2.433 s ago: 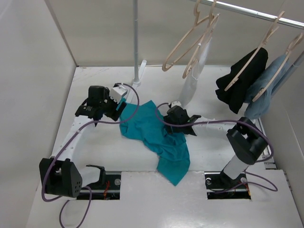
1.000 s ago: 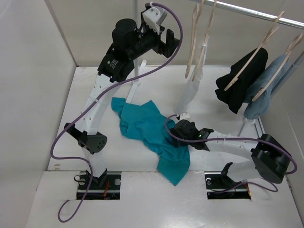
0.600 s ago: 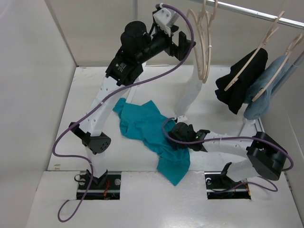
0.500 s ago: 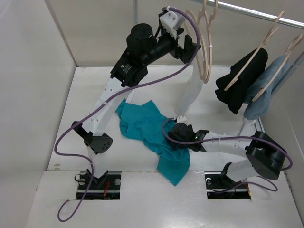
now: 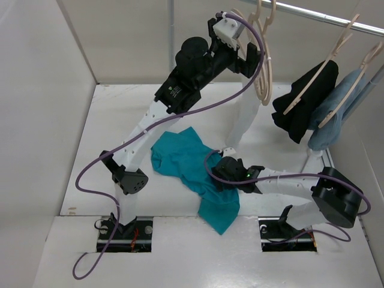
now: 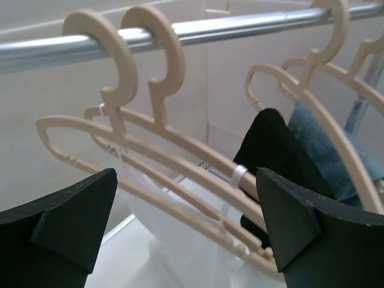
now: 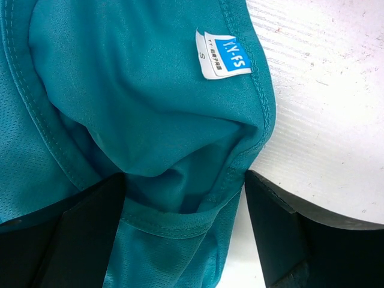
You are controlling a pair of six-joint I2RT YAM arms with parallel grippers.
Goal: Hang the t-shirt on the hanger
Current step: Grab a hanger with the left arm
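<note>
The shirt (image 5: pixel 180 159) lies crumpled on the counter (image 5: pixel 114 120), left of centre, trailing down toward the near edge. At its right side the right pincer (image 5: pixel 235 178) sits low on the cloth. The wrist view shows its fingers (image 7: pixel 78 231) apart, one on either side of the collar fold, clamping nothing, with a white size tag (image 7: pixel 222 54) just beyond. Up and to the right, the left pincer (image 5: pixel 252 55) is raised to the rail (image 5: pixel 312 15), its fingers (image 6: pixel 66 219) spread wide and the hanger (image 6: pixel 114 105) showing between them. The hanger hooks over the rail just beside a second hanger (image 6: pixel 157 93). A white garment (image 6: pixel 180 240) hangs below the pair, and I cannot tell which one bears it. Farther right along the rail hang a black garment (image 5: pixel 300 108) and a blue garment (image 5: pixel 336 117).
</note>
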